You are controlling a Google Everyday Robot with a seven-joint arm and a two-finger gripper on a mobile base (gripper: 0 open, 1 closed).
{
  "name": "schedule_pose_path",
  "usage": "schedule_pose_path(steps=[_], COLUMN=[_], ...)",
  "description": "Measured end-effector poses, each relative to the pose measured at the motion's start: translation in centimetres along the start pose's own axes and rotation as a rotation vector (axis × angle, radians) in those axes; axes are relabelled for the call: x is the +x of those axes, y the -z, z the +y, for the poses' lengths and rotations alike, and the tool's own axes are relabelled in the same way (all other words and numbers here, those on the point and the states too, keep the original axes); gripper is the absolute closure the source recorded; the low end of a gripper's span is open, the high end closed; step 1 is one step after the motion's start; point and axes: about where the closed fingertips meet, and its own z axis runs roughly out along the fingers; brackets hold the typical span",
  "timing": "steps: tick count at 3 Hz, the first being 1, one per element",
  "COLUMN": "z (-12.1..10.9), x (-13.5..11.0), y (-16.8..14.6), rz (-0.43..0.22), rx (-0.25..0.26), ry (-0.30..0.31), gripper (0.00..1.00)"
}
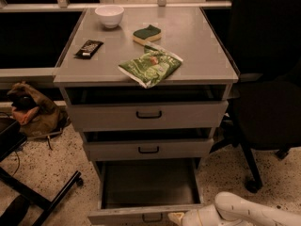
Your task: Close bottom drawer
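Note:
The grey metal cabinet (221,105) has three drawers. The bottom drawer (149,187) is pulled far out, its empty inside showing, and its front panel (122,216) with a small dark loop handle (151,217) sits at the bottom edge. The middle drawer (148,149) and top drawer (148,114) stick out slightly. My gripper (178,218) is at the bottom right, right by the bottom drawer's front panel, on a white arm (249,212).
On the cabinet top are a white bowl (109,15), a dark snack bar (89,48), a green sponge (146,34) and a green chip bag (150,68). A black office chair (265,93) stands to the right. A brown bag (30,108) and black stand legs (42,199) are left.

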Motion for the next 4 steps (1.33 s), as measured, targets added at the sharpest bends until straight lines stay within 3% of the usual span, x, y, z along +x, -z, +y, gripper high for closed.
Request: schedule_pose_path(steps=[1,2,3,4], z=[0.0,-1.3,-4.1,-9.2], x=[0.0,2.2,5.6,7.2], y=[0.0,-1.0,-2.4,-5.4], rz=[0.000,-0.034,-0.068,-0.125], rx=[0.000,0.011,0.065,0.109], ry=[0.000,-0.017,-0.041,-0.045], gripper=[0.00,0.00,0.00,0.00])
